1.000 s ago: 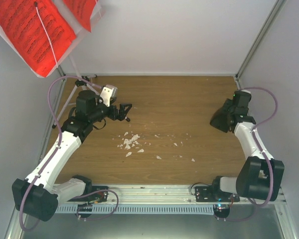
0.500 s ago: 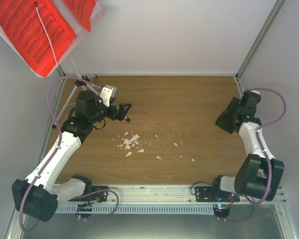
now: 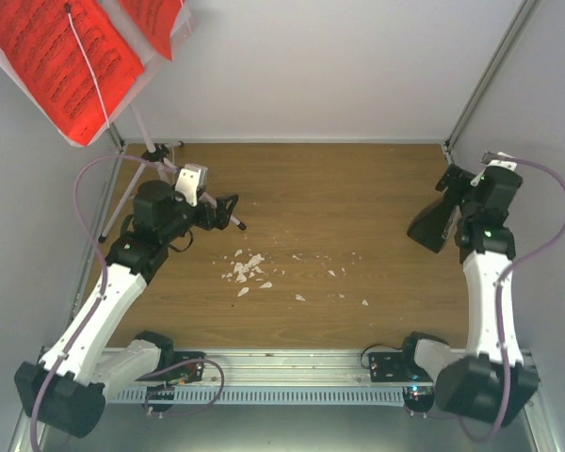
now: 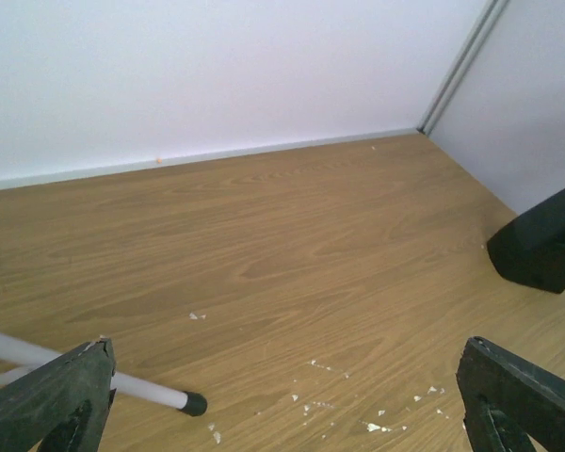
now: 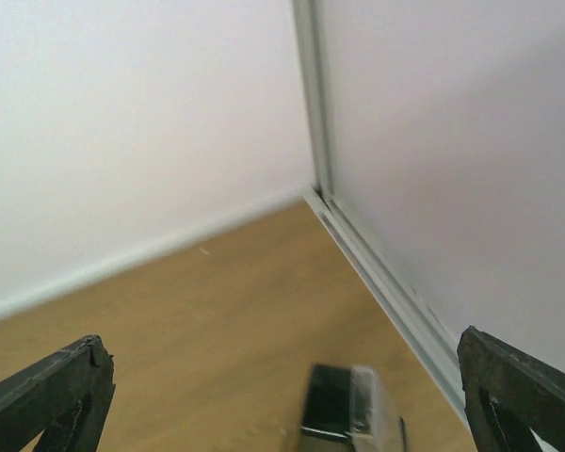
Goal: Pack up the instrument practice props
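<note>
Wood-grain desk (image 3: pixel 358 188) is enclosed by white walls. At its far left corner the white music stand (image 3: pixel 143 130) is set on thin splayed legs. Its long axis rises toward the upper left of the top view, where bright red sheets (image 3: pixel 47 56) are carried on the tilted tray. One black-tipped leg (image 4: pixel 151 390) is seen just beside the left fingers (image 4: pixel 56 400), which are spread wide and grip nothing. The small black metronome (image 3: pixel 430 226) is placed near the right wall, its narrow top just below the right fingers (image 5: pixel 47 400), likewise spread wide and empty.
</note>
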Motion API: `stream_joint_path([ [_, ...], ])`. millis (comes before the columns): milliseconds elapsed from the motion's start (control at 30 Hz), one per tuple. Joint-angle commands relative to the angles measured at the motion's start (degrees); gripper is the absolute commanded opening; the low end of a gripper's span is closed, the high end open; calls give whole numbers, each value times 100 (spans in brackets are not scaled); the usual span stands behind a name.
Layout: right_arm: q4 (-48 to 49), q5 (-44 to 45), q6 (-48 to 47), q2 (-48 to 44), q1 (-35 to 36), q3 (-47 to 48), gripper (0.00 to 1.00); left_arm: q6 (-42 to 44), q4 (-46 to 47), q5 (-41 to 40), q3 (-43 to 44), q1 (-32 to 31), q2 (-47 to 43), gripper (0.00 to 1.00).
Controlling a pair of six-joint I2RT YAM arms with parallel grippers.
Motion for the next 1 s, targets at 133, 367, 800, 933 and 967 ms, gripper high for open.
stream_joint_path([
  [133,-1145,-2070,-132,-1044,-23,951,100,-1272,104,-135,-717,640,-1051,99],
  [367,-406,-4104,600,-1314,-26,272,100,-1906,599,1308,-1046,1978,-715,99],
  [800,177,-5468,933,-1801,-19,-943,100,-2329,2718,1204,-1188,2570,825,98],
  [933,390,-5747,1094,-1700,-21,-1090,100,-2214,3017,929,-1218,2570,1205,90],
  [967,413,-5789,1102,-1663,-20,-1104,100,-2185,3054,904,-1200,2570,1297,87],
])
